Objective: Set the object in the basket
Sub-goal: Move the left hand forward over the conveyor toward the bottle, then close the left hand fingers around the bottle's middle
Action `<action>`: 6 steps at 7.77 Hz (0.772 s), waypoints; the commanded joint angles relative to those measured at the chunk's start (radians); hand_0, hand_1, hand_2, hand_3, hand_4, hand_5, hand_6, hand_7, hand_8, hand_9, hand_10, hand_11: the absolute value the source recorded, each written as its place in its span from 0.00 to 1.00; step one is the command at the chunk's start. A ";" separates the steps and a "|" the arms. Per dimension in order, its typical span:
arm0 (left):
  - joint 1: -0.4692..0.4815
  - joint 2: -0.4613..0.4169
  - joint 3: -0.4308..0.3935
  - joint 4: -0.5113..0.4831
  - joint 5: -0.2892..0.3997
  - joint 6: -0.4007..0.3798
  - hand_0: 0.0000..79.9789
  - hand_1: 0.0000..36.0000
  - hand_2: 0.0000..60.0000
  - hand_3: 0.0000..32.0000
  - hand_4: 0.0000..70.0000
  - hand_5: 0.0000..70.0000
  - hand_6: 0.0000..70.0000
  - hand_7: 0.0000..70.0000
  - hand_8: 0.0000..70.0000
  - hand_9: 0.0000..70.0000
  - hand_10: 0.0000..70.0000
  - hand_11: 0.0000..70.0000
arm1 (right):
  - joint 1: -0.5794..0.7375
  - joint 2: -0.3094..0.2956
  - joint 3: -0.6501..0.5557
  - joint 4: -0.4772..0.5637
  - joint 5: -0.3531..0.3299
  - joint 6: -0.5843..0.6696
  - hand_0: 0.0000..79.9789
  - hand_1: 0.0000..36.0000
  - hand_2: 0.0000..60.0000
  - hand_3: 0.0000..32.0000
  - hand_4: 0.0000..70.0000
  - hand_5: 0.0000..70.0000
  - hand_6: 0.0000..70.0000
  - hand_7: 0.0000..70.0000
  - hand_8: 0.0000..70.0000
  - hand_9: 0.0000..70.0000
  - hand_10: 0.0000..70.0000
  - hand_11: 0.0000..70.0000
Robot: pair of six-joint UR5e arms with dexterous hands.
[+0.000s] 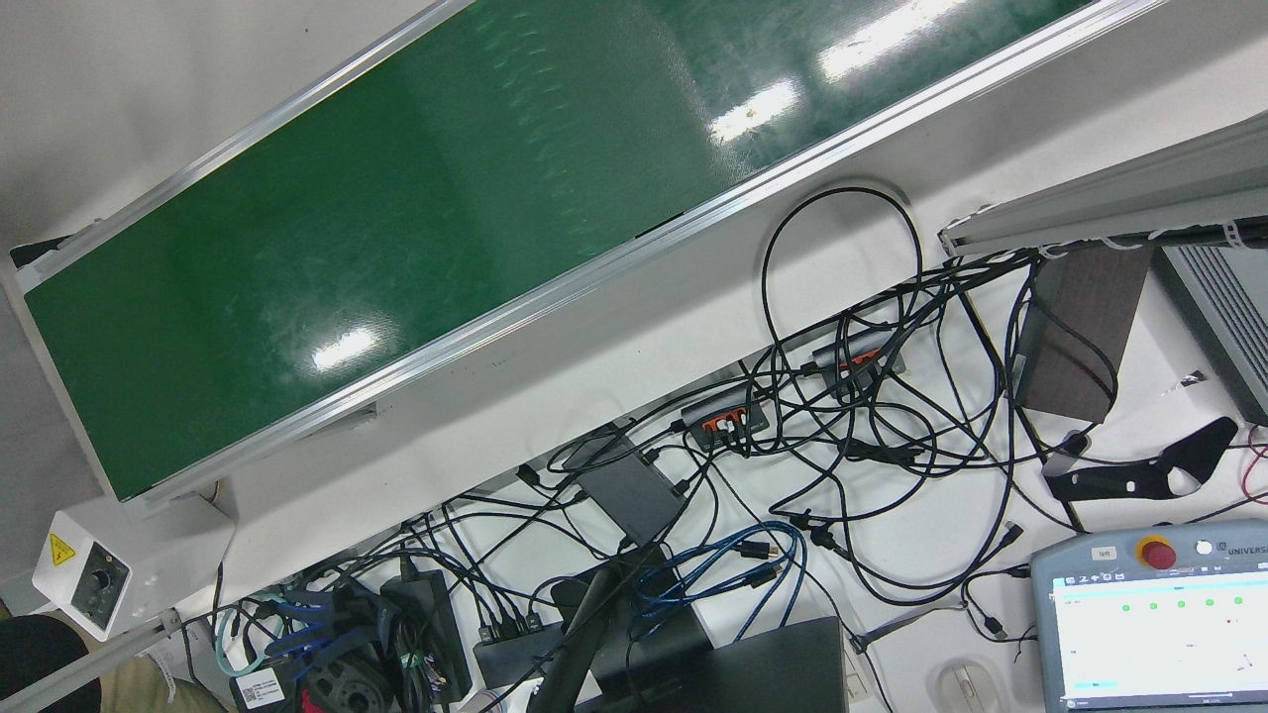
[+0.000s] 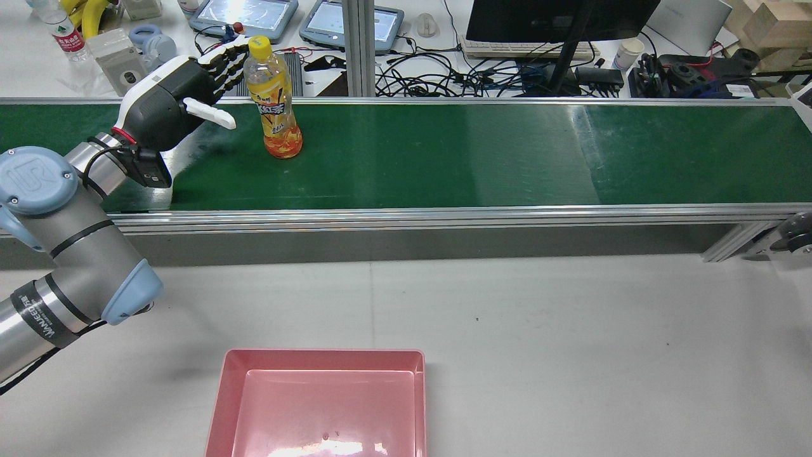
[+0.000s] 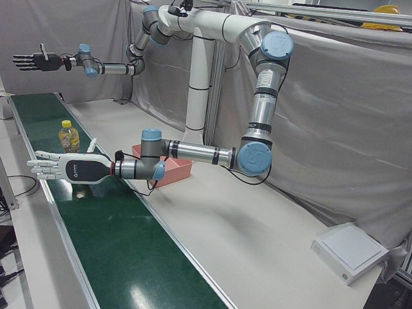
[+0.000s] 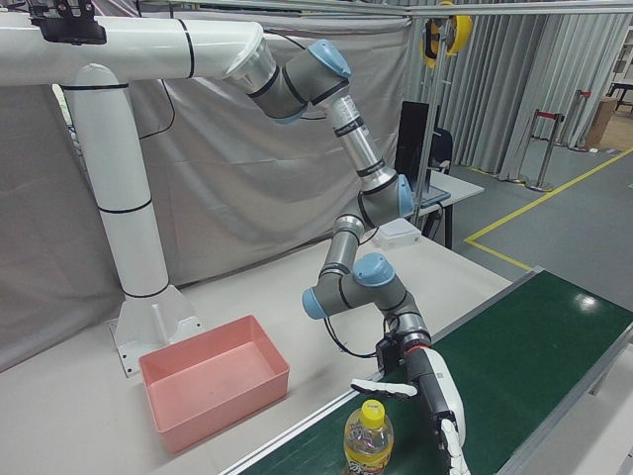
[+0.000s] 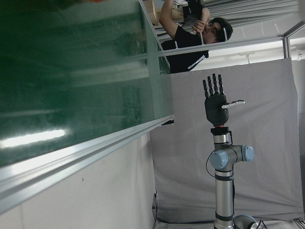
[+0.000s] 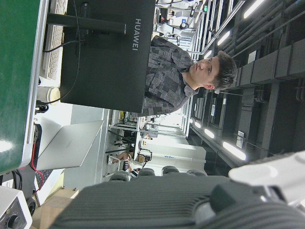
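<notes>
Glossy green conveyor belt (image 2: 444, 152), smooth enough to mirror the ceiling lights, edged with brushed metal rails (image 2: 406, 216). Matt, pale grey table top (image 2: 571, 330) – faintly speckled. Shiny pink plastic basket (image 2: 320, 362) with a smooth, reflective floor. Clear plastic bottle (image 2: 274, 101) with a glossy printed label and a yellow plastic cap. Left hand (image 2: 174, 101) in smooth black and white plastic shells, on an arm of satin metal tubes and matt blue-grey plastic joint caps (image 2: 32, 181). Grey cloth backdrop (image 3: 335, 116) behind the station – soft, hanging in folds.
</notes>
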 commanded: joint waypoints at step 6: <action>-0.003 -0.047 -0.003 0.032 0.073 -0.044 0.69 0.27 0.00 0.00 0.25 0.60 0.07 0.09 0.15 0.20 0.25 0.38 | 0.000 0.000 0.000 0.000 0.000 0.000 0.00 0.00 0.00 0.00 0.00 0.00 0.00 0.00 0.00 0.00 0.00 0.00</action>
